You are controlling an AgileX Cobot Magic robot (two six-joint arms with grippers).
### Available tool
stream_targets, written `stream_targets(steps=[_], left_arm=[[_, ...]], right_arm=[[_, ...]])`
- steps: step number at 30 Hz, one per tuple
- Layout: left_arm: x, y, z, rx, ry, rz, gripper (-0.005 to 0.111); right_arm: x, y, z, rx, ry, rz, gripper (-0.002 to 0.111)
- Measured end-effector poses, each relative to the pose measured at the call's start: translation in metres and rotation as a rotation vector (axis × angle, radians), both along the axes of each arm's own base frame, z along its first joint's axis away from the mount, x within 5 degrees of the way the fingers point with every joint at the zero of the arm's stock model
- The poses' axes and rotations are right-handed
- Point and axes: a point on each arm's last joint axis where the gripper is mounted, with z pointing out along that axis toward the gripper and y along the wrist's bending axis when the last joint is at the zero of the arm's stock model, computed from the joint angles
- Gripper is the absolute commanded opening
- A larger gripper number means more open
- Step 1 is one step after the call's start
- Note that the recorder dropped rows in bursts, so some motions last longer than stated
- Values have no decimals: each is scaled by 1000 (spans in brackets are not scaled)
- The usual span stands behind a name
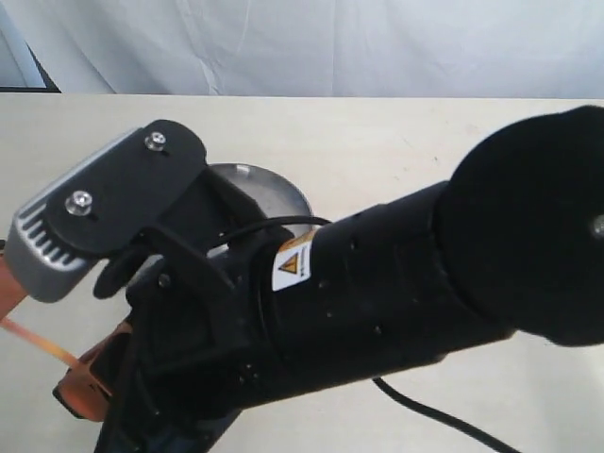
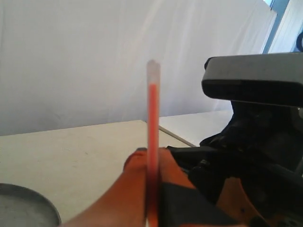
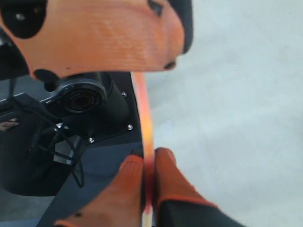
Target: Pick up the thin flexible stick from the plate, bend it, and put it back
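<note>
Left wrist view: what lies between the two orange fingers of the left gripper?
The thin flexible stick, clamped between the fingers of the left gripper. The left wrist view shows it.

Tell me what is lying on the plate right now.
The plate shows only bare metal where visible, but the black arm covers most of it. The thin flexible stick is off it, pinched by the left gripper and right gripper.
</note>
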Motion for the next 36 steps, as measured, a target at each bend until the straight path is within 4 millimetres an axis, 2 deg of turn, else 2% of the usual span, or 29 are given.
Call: stream_targets(steps=[12,16,21,28,36], left_arm=[[24,-3,20,35,77,-85,0],[36,-4,20,61,104,-108,0],[47,-5,22,117,57,-143,0],[59,-7,25,104,-30,-196,0],[75,-15,17,115,-20,-273,0]], right_arm=[[-1,-14,14,-17,-61,-41,0],[2,-23,20,-39,-69,-117,0],[-2,-33,31,-22,-58,-145,0],[-9,-45,48,50,-57,-164,0],[-10,-48,51,66,-35,-174,0]])
